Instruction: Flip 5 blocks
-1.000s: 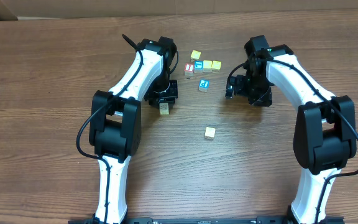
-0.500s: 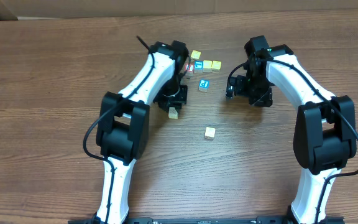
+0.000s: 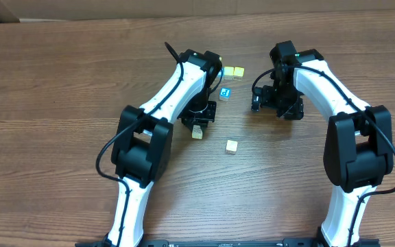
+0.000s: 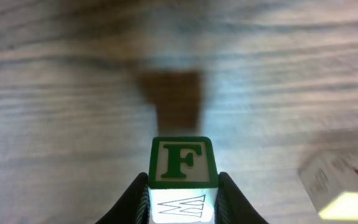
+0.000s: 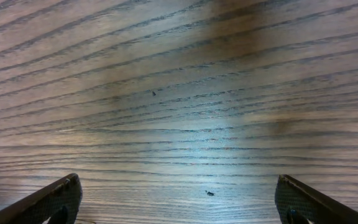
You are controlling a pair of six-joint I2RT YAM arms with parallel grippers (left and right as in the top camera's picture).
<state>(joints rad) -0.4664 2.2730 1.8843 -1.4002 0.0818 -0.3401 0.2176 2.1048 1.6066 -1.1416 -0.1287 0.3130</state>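
Note:
My left gripper (image 3: pixel 197 126) (image 4: pixel 183 198) is shut on a small wooden block (image 3: pixel 197 132) (image 4: pixel 182 160). That block shows a green "F" face forward and a whitish face with an outlined "W" toward the camera, and its shadow falls on the wood ahead. A whitish block (image 3: pixel 232 146) (image 4: pixel 337 186) lies on the table to its right. A blue-faced block (image 3: pixel 225 94) sits beside the left arm's wrist. My right gripper (image 3: pixel 255 103) (image 5: pixel 178 184) stands wide open over bare wood with nothing between its fingers.
Two yellow cubes (image 3: pixel 234 71) lie at the back, just beyond the left wrist, which hides whatever lies to their left. The table's far edge (image 3: pixel 184 18) runs along the top, with cardboard behind it.
The left arm has swung right and toward the front, carrying the block with it, and now covers part of the cube cluster. The right arm has barely moved.

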